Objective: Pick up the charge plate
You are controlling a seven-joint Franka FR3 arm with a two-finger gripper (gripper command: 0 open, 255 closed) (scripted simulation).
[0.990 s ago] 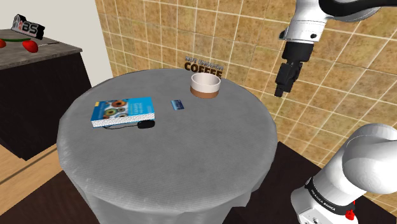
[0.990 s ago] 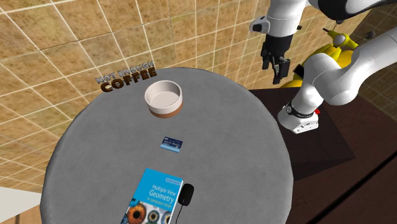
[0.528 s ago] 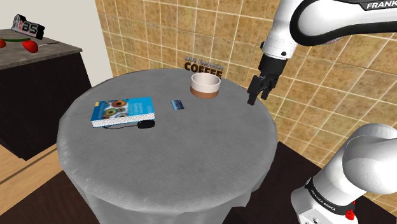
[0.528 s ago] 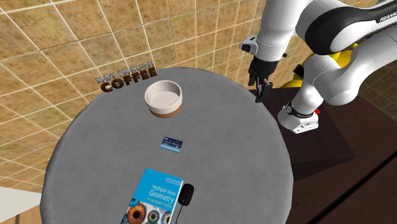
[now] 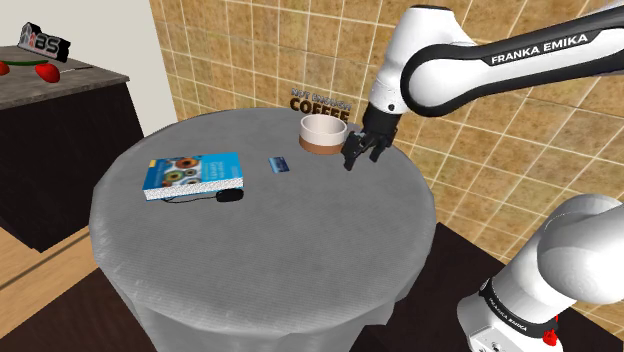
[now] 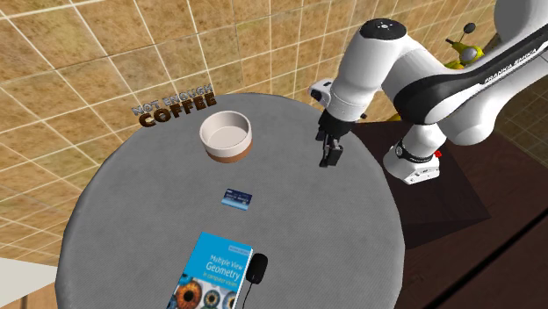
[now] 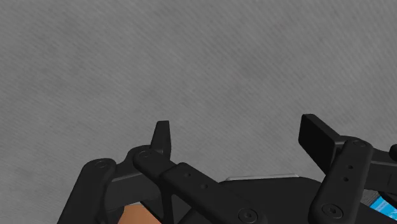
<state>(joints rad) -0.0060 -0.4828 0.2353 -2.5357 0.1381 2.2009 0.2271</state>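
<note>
Near the centre in the shoulder view, the charge plate is sitting on the table, the gripper hanging to the right of it, wide open, empty. Likely thin, light, bendable; pinching its edges is looking best.

The gripper is all black, on a white arm with a black band lettered in white. Near it, the bowl is cream-white inside with a brown base. The table wears plain grey cloth with a fine weave. Farther from the gripper lie the small blue charge plate, a blue book patterned with coloured rings, and a black mouse. The wall is tan tile with pale grout, and the coffee lettering is dark brown.
</note>
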